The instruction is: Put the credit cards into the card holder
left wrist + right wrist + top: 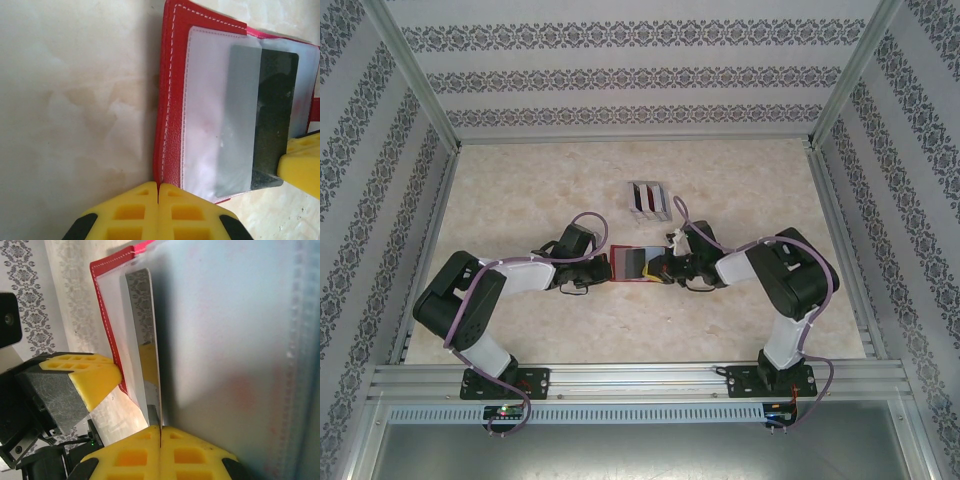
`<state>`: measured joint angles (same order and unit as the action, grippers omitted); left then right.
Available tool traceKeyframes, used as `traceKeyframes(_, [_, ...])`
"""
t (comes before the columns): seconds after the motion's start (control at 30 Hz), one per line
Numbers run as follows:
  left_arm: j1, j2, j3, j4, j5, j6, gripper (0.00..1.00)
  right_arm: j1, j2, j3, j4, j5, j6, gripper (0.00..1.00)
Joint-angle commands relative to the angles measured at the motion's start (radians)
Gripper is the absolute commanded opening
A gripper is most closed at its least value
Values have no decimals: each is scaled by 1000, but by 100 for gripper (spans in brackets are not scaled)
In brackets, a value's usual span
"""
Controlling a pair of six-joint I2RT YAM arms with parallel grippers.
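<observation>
Right tool [160,432] pinching dark card [275,115], card holder [172,100] open

Overall light: bright, soft and even from above; the pale table [520,200] looks slightly washed out
Shadows: faint, short smudges under the arms in the top view
Glare: a milky sheen lies on the clear pocket of the card holder [172,125]
Focus: in the right wrist view the near pocket is a hazy grey blur, but the right gripper [160,432] is reasonably sharp
Reflection: the card [145,340] mirrors yellow
Edges: the frame rails bow slightly in the top view
</observation>
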<state>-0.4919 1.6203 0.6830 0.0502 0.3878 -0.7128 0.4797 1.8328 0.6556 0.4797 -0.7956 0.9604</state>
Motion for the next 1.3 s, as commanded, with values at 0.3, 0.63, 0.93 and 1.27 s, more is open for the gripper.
traceKeyframes(0.3, [-14, 12, 1, -16, -20, 1, 0, 83, 118, 161, -37, -14, -1, 3])
traceKeyframes(0.63, [-15, -60, -22, -46, -71, -14, 19, 50, -43, 113, -212, 72, -96, 35])
traceKeyframes(0.93, [-13, -222, 0, -162, -118, -18, 32, 28, -170, 97, -359, 140, -188, 42])
traceKeyframes(1.27, [-13, -178, 351, -394, -195, 111, 86, -82, -515, 43, -520, 500, -514, 56])
